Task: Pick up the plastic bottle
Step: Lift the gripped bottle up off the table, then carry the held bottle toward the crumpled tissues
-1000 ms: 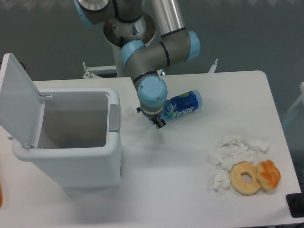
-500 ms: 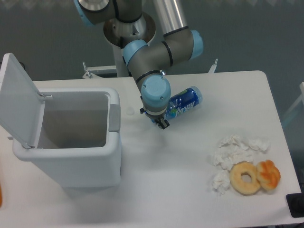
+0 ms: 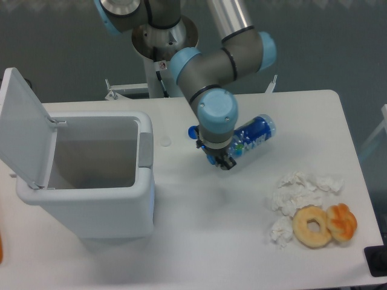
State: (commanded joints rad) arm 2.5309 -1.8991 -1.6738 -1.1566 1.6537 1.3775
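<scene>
At the far left a white bin [image 3: 91,181] is seen on the white surface [image 3: 242,241], its lid [image 3: 21,127] swung up and open on the left side; a grey pedal-like panel [image 3: 146,148] is fixed to the bin's right wall. Just right of the bin a small pale round mark [image 3: 165,142] is seen on the surface; what it is cannot be told. A small blue cap [image 3: 193,131] lies a little further right, partly hidden behind the arm [image 3: 214,63]. The arm is bent down from its base [image 3: 164,36] at the top, and the gripper [image 3: 222,161] is held below its light-blue wrist joint, pointing down and toward the camera. The plastic bottle [image 3: 257,132] is seen tilted, its neck end hidden at the jaws and its base pointing up and to the right; the jaws are closed on its neck end, and it appears lifted off the surface, though this cannot be told with certainty. Well apart, at the lower right, crumpled white tissues [image 3: 296,193] are scattered; touching them lie a pale doughnut [image 3: 312,226] and, just beside it, an orange pastry [image 3: 342,222]. A dark object [image 3: 376,261] is cut off at the right corner.
</scene>
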